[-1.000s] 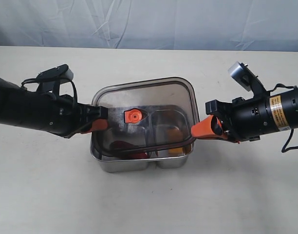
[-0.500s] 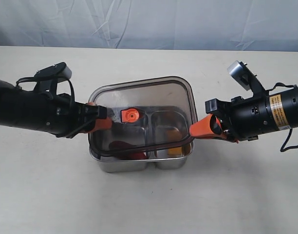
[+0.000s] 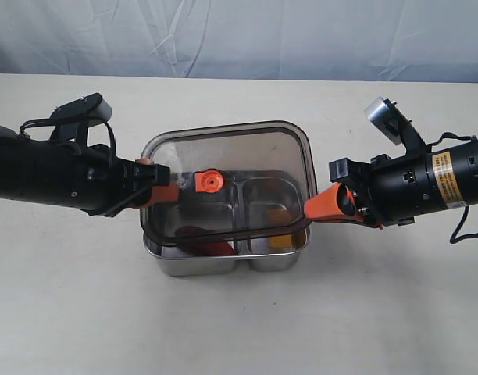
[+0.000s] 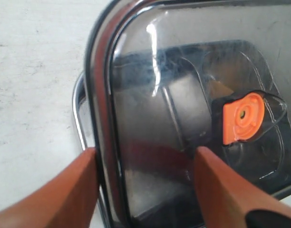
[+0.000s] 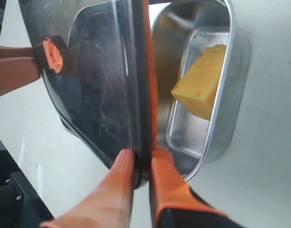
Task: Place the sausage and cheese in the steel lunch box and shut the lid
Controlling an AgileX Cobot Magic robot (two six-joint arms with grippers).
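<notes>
The dark translucent lid hangs tilted over the steel lunch box, its orange valve near the centre. My right gripper is shut on the lid's right edge, fingertips pinching the rim. My left gripper is open and straddles the lid's left edge, one finger over the lid and the other outside it. The red sausage lies in the left compartment, partly under the lid. In the right compartment sits the yellow cheese.
The box stands mid-table on a beige tabletop. A pale grey cloth backdrop runs along the far edge. Both arms reach in low from the left and right sides.
My left gripper's jaws have widened off the lid's edge and the arm has risen a little. The lid has shifted slightly left. The right gripper has kept its grip.
</notes>
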